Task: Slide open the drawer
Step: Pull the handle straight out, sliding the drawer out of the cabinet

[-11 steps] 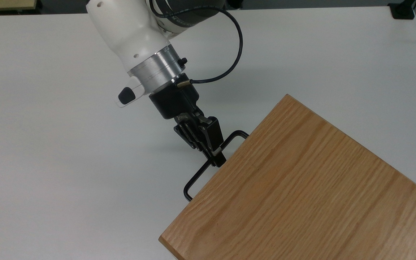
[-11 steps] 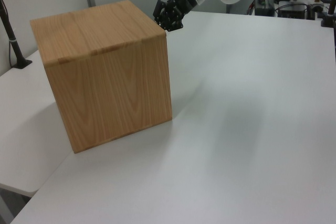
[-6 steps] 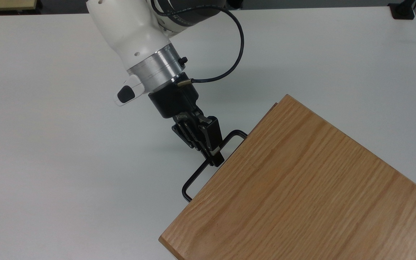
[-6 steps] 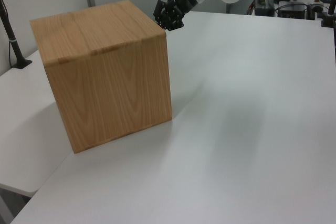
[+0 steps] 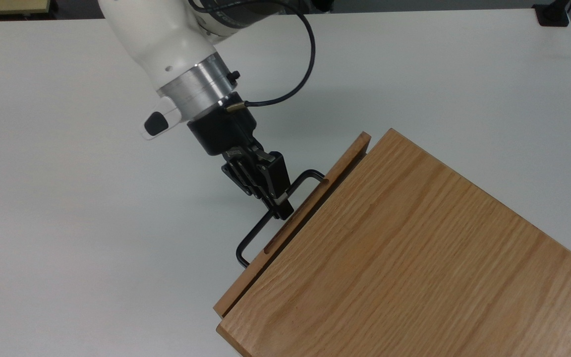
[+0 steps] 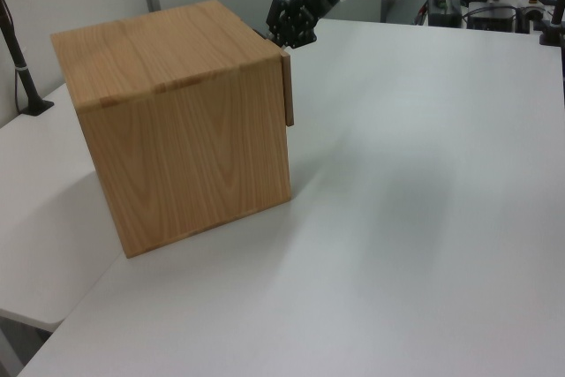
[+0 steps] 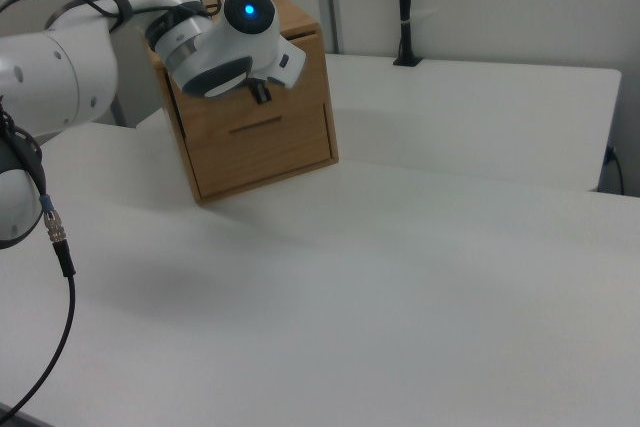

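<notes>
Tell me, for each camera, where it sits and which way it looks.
Top view: overhead, looking down on the cabinet top, the handle and drawer; wrist and gripper show.
Left view: raised, beside the cabinet's plain side, facing the arm across the table; the gripper shows.
Right view: behind the arm, facing the cabinet's front; arm links show.
Top and left views share the gripper and the slightly open drawer.

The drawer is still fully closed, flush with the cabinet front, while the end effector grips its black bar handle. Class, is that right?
Not quite. The drawer is not flush: the top view shows its front board pulled out a little from under the cabinet top, with a dark gap between them. The left view shows the board standing proud too. The end effector does grip the black bar handle.
</notes>
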